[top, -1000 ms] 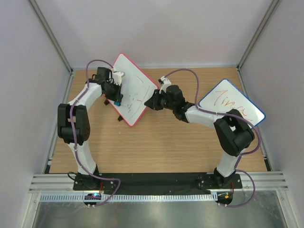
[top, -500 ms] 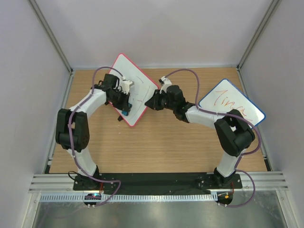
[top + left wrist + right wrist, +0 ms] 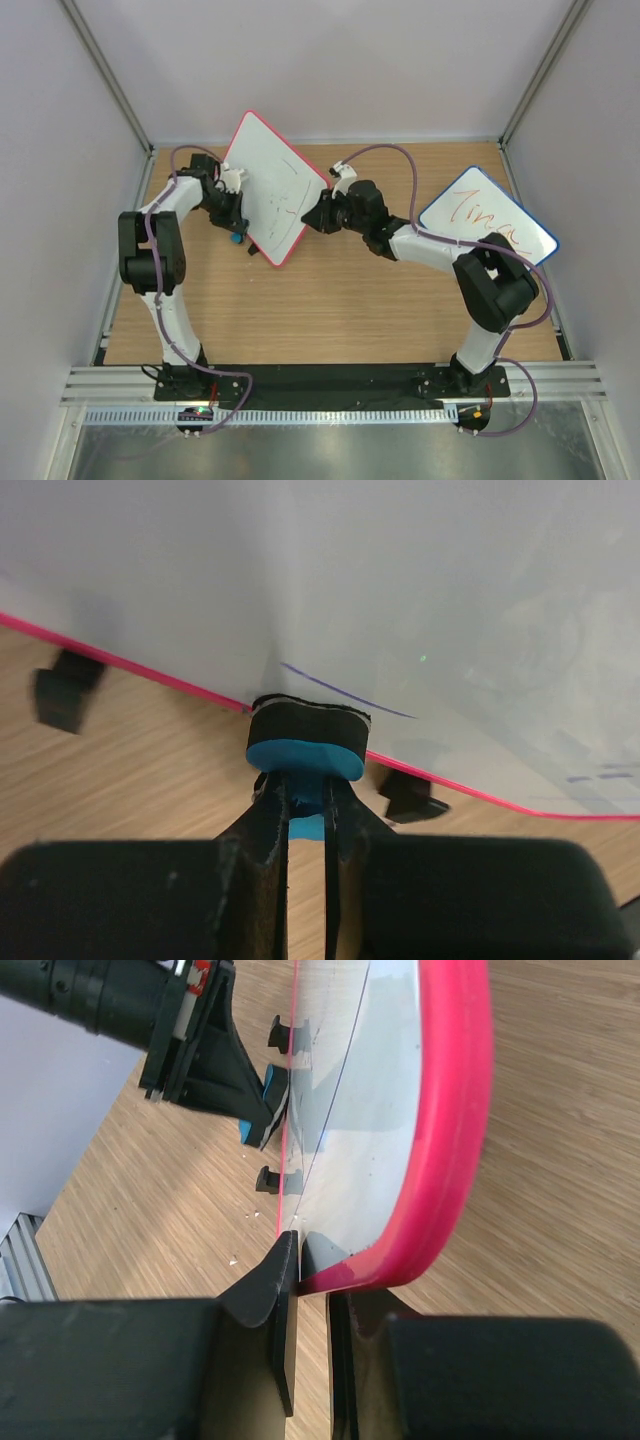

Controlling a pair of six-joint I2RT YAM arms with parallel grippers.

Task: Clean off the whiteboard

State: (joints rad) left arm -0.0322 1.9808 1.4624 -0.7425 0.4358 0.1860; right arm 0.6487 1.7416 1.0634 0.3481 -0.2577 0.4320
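Note:
The whiteboard (image 3: 273,186) has a red-pink frame and stands tilted up at the table's back left, with faint purple strokes left on it. My right gripper (image 3: 322,212) is shut on its right edge; in the right wrist view the frame (image 3: 450,1130) sits between the fingers. My left gripper (image 3: 233,222) is shut on a blue eraser (image 3: 305,748) with a black felt face, pressed against the board's lower left edge beside a purple line (image 3: 345,692). The eraser also shows in the top view (image 3: 237,237) and in the right wrist view (image 3: 268,1110).
A blue-framed board (image 3: 486,221) with orange writing lies at the back right, by my right arm's elbow. Black clip feet (image 3: 66,692) stick out under the whiteboard's lower edge. Grey walls close in the wooden table (image 3: 340,310) on three sides.
My left gripper swept the eraser down across the board's middle, then back left to its lower left edge. The board has tilted up a little. The right gripper has kept its hold.

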